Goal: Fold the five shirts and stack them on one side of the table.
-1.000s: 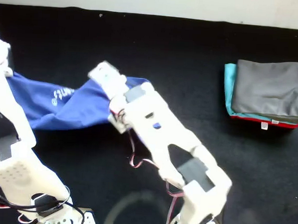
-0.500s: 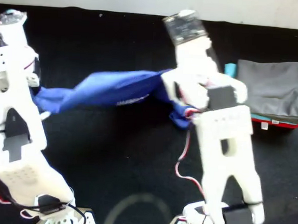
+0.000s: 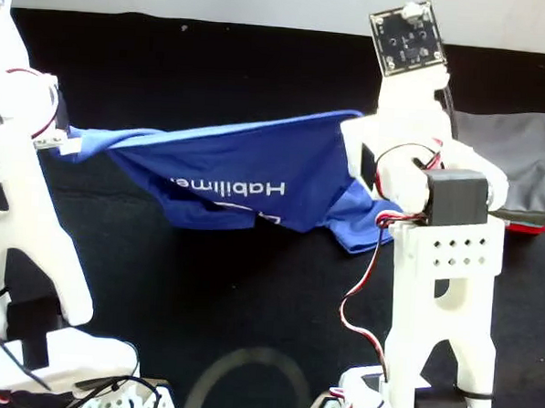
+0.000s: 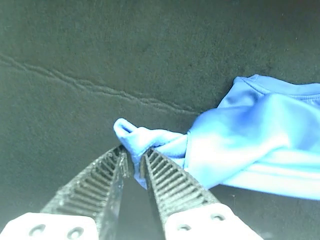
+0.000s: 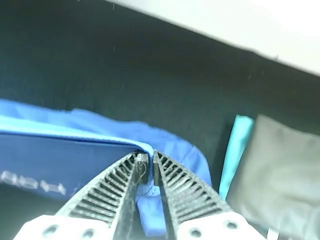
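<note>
Right now I am clamping my left pincer point(image 4: 132, 156) on a bunched corner of the blue shirt point(image 4: 250, 145). Its ribbed fingers point(image 4: 170, 182) are pressed together on the cloth, with a small loop poking out past the tips. My right pincer point(image 5: 145, 162) is pinching the opposite end of the same shirt, closed on a thin fold. Between the two, the shirt is hanging stretched above the black table point(image 3: 203, 301). It is sagging in the middle, with white print on the side facing the high camera and a loose flap drooping beside my right arm point(image 3: 443, 268).

I am judging this to be the spreading step for this shirt: lifted and pulled wide, not yet laid down for folding. The next move, I am thinking, calls for lowering both pincers evenly, with the cloth taut, so it lands flat and well apart from the stack of folded shirts point(image 5: 280, 170) at the table's right side.

That stack is showing a gray shirt point(image 3: 522, 153) on top, with a teal edge point(image 5: 232, 145) and a red edge point(image 3: 527, 228) beneath. My right arm is covering part of it, so I am not counting layers. I also cannot tell whether the sagging hem is touching the table, or which parts of the shirt I am gripping.
</note>
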`<state>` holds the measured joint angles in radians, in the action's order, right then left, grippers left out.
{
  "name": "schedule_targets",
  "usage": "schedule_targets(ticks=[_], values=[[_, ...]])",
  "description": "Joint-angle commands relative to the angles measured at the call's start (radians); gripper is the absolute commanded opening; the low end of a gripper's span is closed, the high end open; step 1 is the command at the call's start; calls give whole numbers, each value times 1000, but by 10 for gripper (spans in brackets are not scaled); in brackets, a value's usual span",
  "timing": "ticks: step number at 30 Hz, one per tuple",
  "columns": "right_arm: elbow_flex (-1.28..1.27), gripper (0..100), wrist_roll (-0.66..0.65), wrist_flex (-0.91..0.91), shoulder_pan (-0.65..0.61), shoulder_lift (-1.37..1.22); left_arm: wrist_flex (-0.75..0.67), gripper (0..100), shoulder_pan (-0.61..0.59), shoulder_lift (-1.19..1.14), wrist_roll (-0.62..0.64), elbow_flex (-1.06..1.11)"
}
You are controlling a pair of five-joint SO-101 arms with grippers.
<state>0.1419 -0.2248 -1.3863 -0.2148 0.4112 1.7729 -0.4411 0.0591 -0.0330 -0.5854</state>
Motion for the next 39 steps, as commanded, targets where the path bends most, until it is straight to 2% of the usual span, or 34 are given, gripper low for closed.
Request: schedule_targets(ticks=[1, 7, 10, 15, 18, 23, 28, 33, 39], values=[[56, 5, -9, -54, 4, 47, 3, 8, 13, -2, 6, 10], [-44, 5, -9, -105, 4, 142, 2, 8, 41, -136, 0, 236], [-216, 5, -11, -94, 4, 186, 2, 8, 67, -240, 0, 306], [-545, 5, -12, 42, 4, 343, 2, 15, 79, -401, -2, 334], [-700, 5, -86, 90, 10, 475, 5, 75, 79, -443, -52, 332], [-846, 5, -203, 97, 125, 634, 8, 218, 68, -407, -64, 312], [-938, 5, -284, 139, 252, 708, 6, 220, 74, -252, -75, 251], [-946, 5, -284, 203, 325, 799, 5, 220, 173, -119, -153, 282], [-954, 5, -288, 272, 414, 858, 3, 220, 340, -68, -374, 519]])
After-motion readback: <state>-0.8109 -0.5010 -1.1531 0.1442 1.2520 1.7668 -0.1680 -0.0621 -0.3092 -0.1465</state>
